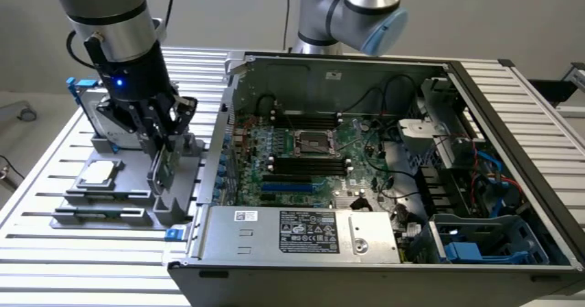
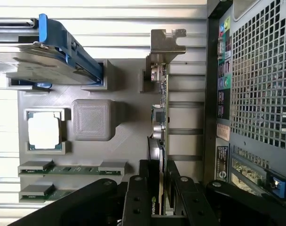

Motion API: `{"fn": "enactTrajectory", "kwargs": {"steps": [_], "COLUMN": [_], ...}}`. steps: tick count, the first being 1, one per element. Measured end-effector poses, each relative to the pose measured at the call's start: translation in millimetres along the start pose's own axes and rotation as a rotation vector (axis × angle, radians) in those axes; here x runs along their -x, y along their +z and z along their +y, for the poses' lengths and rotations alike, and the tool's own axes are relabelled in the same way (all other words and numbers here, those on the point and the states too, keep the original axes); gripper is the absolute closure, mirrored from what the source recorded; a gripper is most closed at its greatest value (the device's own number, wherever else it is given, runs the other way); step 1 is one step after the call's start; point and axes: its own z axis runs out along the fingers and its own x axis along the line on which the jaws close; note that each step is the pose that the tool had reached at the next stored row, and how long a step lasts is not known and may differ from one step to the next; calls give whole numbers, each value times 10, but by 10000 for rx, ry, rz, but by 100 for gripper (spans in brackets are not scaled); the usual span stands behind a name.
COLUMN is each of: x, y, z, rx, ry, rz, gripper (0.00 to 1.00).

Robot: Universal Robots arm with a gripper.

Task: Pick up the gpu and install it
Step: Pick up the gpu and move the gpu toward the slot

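starting at the exterior view's left, a grey fixture (image 1: 101, 207) sits on the slatted table (image 1: 82, 266), with a hard drive in a blue frame (image 2: 35, 63) at its far end and a square cpu chip (image 1: 98, 173) nearer. at the fixture's right edge, just beside the computer case (image 1: 218, 149), the gpu (image 1: 163, 168) hangs in the gripper above the slots of the fixture, and the gripper (image 1: 162, 142) is down over its top edge. in the wrist view the jaws are drawn narrow onto the card, one finger (image 2: 138, 188) on the shroud side and its mate on the board side, with no gap to be seen — so i judge the grasp made and the pick-up step in hand, the card already lifted from its holder. getting it free looks to have called for a straight pull along the card's own plane, since the slot walls sit close and a twist could have bound or flexed it. the card is thin and flat: a green circuit board (image 2: 165, 94) on the face toward the case, a black shroud (image 2: 154, 146) on the other, and a silver end bracket (image 2: 167, 40) at the end away from the gripper. further right, the open case shows the motherboard (image 1: 302, 149) with its blue expansion slots (image 1: 285, 183).
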Motion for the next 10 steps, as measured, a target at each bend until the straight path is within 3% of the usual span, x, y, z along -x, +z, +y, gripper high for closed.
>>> {"fn": "enactTrajectory", "kwargs": {"steps": [10], "x": [-2], "y": [-444], "z": [17], "rx": [19], "ry": [-1], "rz": [0], "gripper": [74]}}
